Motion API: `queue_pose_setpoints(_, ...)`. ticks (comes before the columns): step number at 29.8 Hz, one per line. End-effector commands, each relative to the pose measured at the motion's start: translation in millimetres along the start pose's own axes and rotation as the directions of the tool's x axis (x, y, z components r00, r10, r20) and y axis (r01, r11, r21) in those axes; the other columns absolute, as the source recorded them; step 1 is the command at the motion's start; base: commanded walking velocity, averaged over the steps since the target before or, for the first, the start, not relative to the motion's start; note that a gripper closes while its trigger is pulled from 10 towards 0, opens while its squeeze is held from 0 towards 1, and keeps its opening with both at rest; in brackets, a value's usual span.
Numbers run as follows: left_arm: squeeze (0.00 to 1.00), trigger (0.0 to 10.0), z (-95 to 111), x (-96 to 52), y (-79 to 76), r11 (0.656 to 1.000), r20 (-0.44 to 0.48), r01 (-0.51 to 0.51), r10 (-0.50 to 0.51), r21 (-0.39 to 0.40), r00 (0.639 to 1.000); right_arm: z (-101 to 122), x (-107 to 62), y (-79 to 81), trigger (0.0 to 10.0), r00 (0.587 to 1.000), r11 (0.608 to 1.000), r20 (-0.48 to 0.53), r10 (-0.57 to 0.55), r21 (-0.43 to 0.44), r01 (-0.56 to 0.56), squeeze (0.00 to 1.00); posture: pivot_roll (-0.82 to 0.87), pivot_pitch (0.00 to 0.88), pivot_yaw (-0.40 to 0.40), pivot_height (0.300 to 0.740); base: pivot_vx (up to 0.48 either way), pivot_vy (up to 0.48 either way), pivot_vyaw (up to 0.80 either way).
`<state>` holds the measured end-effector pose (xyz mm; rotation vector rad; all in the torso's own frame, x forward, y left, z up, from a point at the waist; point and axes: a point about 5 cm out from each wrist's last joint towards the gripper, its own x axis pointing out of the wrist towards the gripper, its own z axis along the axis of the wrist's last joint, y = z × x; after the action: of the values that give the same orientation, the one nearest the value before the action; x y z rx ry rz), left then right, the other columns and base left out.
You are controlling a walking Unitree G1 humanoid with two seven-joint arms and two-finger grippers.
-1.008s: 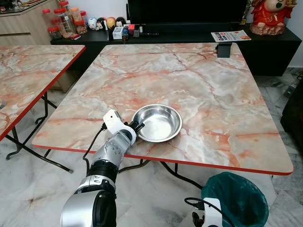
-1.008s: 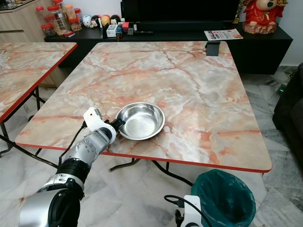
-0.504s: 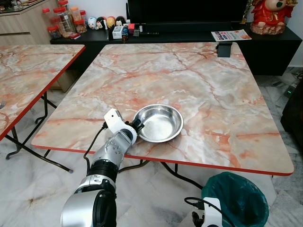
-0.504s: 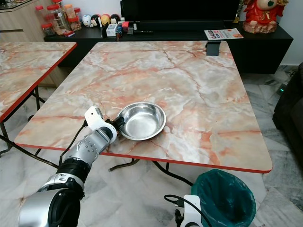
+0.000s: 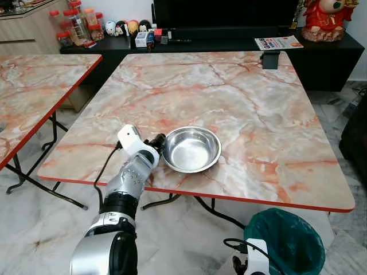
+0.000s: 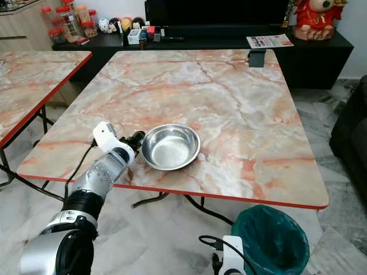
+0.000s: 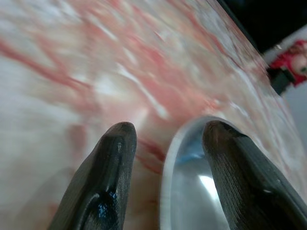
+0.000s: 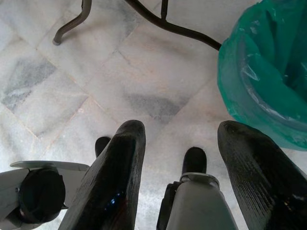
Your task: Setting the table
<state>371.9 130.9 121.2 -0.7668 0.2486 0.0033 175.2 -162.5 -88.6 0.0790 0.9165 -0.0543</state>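
1. Because our left gripper [image 5: 156,141] sits at the near-left rim of the steel bowl [image 5: 192,149], we judge the bowl has been set near the front edge of the marble-patterned table [image 5: 246,97], within a diner's easy reach.
2. Our left wrist view shows what the head views cannot: the fingers [image 7: 108,163] are spread, one outside the rim, the other over the bowl's inside, pinching nothing we can make out.
3. Our right gripper [image 8: 180,167] hangs idle, fingers spread over the tiled floor [image 8: 144,86], beside a green-lined bin [image 8: 268,72].
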Motion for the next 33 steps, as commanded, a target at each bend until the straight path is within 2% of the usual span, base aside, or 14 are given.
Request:
queue_pose_setpoints(1, 0.00, 10.0, 11.4, -4.3, 11.0, 0.998, 0.074, -0.019, 0.014, 0.066, 0.997, 1.4, 0.5, 2.8, 10.0, 1.000, 1.000, 0.005, -0.002, 0.015, 0.002, 0.00, 0.03, 0.000, 0.105, 0.740, 0.000, 0.000, 0.00)
queue_pose_setpoints(3, 0.00, 10.0, 18.9, -7.9, 17.8, 0.997, 0.138, -0.027, 0.016, 0.072, 0.990, 2.0, 0.7, 3.4, 10.0, 1.000, 1.000, 0.006, 0.000, 0.015, 0.000, 0.00, 0.04, 0.000, 0.103, 0.740, 0.000, 0.000, 0.00)
queue_pose_setpoints(4, 0.00, 10.0, 31.0, -12.6, 22.6, 0.996, 0.226, -0.036, 0.017, 0.081, 0.974, 2.7, 0.8, 3.4, 10.0, 1.000, 1.000, 0.007, 0.001, 0.012, -0.001, 0.00, 0.05, 0.000, 0.097, 0.740, 0.000, 0.000, 0.00)
queue_pose_setpoints(11, 0.00, 10.0, 64.4, -26.4, 30.8, 0.981, 0.424, -0.100, 0.022, 0.163, 0.905, 7.7, 1.9, 3.4, 10.0, 1.000, 1.000, 0.018, 0.008, 0.000, -0.008, 0.00, 0.06, 0.000, 0.088, 0.740, 0.000, 0.000, 0.00)
queue_pose_setpoints(14, 0.00, 10.0, 84.4, -36.5, 40.4, 0.954, 0.532, -0.171, 0.015, 0.245, 0.847, 11.9, 2.7, 3.6, 10.0, 0.999, 1.000, 0.031, 0.009, 0.001, -0.009, 0.00, 0.06, 0.000, 0.085, 0.740, 0.000, 0.000, 0.00)
queue_pose_setpoints(17, 0.00, 10.0, 90.7, -42.3, 53.8, 0.930, 0.568, -0.250, 0.056, 0.270, 0.821, 12.6, 2.8, 3.4, 10.0, 0.999, 1.000, 0.034, 0.010, 0.001, -0.010, 0.00, 0.06, 0.000, 0.083, 0.740, 0.000, 0.000, 0.00)
queue_pose_setpoints(22, 0.00, 10.0, 89.9, -60.1, 106.8, 0.817, 0.579, -0.459, 0.197, 0.349, 0.791, 12.6, 2.3, 1.5, 10.0, 0.999, 1.000, 0.047, 0.006, 0.014, -0.007, 0.00, 0.02, 0.000, 0.095, 0.740, 0.000, 0.000, 0.00)
queue_pose_setpoints(23, 0.00, 10.0, 89.5, -71.5, 128.8, 0.769, 0.590, -0.534, 0.260, 0.352, 0.764, 12.1, 2.0, 0.4, 10.0, 0.999, 1.000, 0.050, 0.004, 0.017, -0.005, 0.00, 0.02, 0.000, 0.099, 0.740, 0.000, 0.000, 0.00)
queue_pose_setpoints(24, 0.00, 10.0, 89.5, -71.5, 128.8, 0.769, 0.590, -0.534, 0.260, 0.352, 0.764, 12.1, 2.0, 0.4, 10.0, 0.999, 1.000, 0.050, 0.004, 0.017, -0.005, 0.00, 0.02, 0.000, 0.099, 0.740, 0.000, 0.000, 0.00)
queue_pose_setpoints(25, 0.00, 10.0, 89.8, -81.1, 143.1, 0.727, 0.605, -0.586, 0.298, 0.358, 0.739, 11.2, 1.7, -0.7, 10.0, 0.999, 1.000, 0.051, 0.003, 0.019, -0.004, 0.00, 0.01, 0.000, 0.100, 0.740, 0.000, 0.000, 0.00)
queue_pose_setpoints(27, 0.00, 10.0, 90.3, -89.5, 154.9, 0.690, 0.615, -0.630, 0.335, 0.356, 0.714, 10.2, 1.4, -1.4, 10.0, 0.999, 1.000, 0.050, 0.001, 0.019, -0.002, 0.00, 0.02, 0.000, 0.102, 0.740, 0.000, 0.000, 0.00)
queue_pose_setpoints(31, 0.00, 10.0, 84.6, -115.4, 192.1, 0.555, 0.625, -0.760, 0.472, 0.337, 0.622, 7.0, 0.7, -1.2, 10.0, 0.999, 1.000, 0.042, 0.000, 0.019, -0.001, 0.00, 0.02, 0.000, 0.104, 0.740, 0.000, 0.000, 0.00)
queue_pose_setpoints(32, 0.00, 10.0, 83.9, -117.1, 194.6, 0.546, 0.626, -0.768, 0.480, 0.335, 0.615, 6.8, 0.7, -1.2, 10.0, 0.999, 1.000, 0.042, 0.000, 0.019, -0.001, 0.00, 0.02, 0.000, 0.104, 0.740, 0.000, 0.000, 0.00)
queue_pose_setpoints(33, 0.00, 10.0, 77.7, -125.2, 205.9, 0.500, 0.616, -0.793, 0.517, 0.347, 0.595, 6.3, 0.6, -0.4, 10.0, 0.999, 1.000, 0.041, 0.002, 0.017, -0.003, 0.00, 0.02, 0.000, 0.102, 0.740, 0.000, 0.000, 0.00)
